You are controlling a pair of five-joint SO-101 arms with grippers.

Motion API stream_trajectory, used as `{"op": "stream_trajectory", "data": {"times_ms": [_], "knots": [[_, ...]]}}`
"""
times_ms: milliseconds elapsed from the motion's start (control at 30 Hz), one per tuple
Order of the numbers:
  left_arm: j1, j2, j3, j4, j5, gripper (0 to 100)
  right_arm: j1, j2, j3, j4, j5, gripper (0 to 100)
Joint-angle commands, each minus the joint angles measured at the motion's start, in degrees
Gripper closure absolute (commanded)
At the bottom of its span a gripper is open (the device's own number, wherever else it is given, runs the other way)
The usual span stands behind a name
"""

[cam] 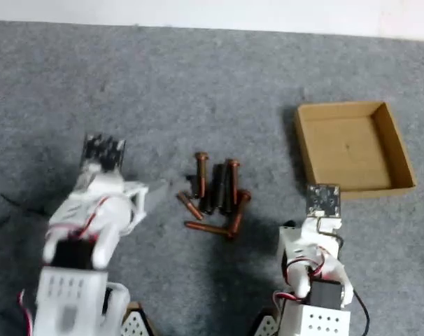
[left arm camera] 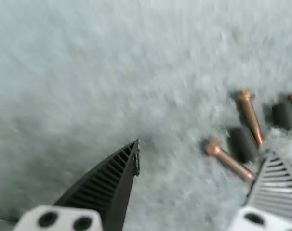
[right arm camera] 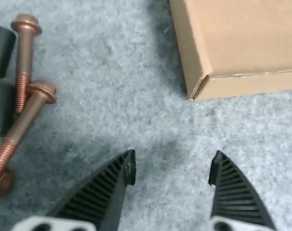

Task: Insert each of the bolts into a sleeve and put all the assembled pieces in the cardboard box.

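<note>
Copper bolts (cam: pixel 234 178) and dark sleeves (cam: pixel 217 187) lie heaped near the cardboard box (cam: pixel 348 147). Left pincer (left arm camera: pixel 202 148), wide open, hovers farther from the box; right pincer (right arm camera: pixel 174 159), wide, beside it. Advisable: grip one outlying bolt mid-shank.

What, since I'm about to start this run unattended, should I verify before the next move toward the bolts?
1. Left hand open and empty: ok, it is beside the bolts.
2. Right hand open and empty: ok, it is over the carpet near the cardboard box.
3. Bolts and sleeves between the arms: ok, heaped together.
4. One bolt lying free of the rest: cannot tell, several overlap.
5. Cardboard box open and empty: ok.
6. Any bolt already inside a sleeve: cannot tell.
</note>
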Motion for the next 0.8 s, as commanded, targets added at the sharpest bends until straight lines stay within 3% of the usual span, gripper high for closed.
{"op": "stream_trajectory", "data": {"times_ms": [0, 100, 167, 333, 433, 600, 767], "knots": [[0.1, 12.0, -2.2, -6.2, 3.9, 64, 3.6, -0.7, 8.0, -1.1, -0.2, 76.2], [-2.1, 16.0, -0.5, -10.7, 6.2, 64, 5.3, -0.7, 4.4, -1.0, -0.4, 76.3], [-2.2, 17.7, 0.5, -13.5, 7.2, 64, 2.7, -0.7, 1.5, 0.1, -0.4, 76.4], [-4.0, 20.1, 0.3, -15.4, 8.8, 64, -16.7, -0.5, -5.3, -2.1, -0.4, 81.8], [-6.6, 20.6, 0.3, -16.3, 11.0, 64, -23.3, 3.3, -6.7, -8.0, -1.4, 83.7], [-7.1, 20.7, 0.3, -17.0, 12.0, 65, -29.1, 25.3, -20.5, -14.2, -7.9, 83.5], [-7.2, 20.7, 0.3, -17.6, 11.8, 73, -34.5, 55.3, -38.9, -17.9, -9.8, 83.5]]}}
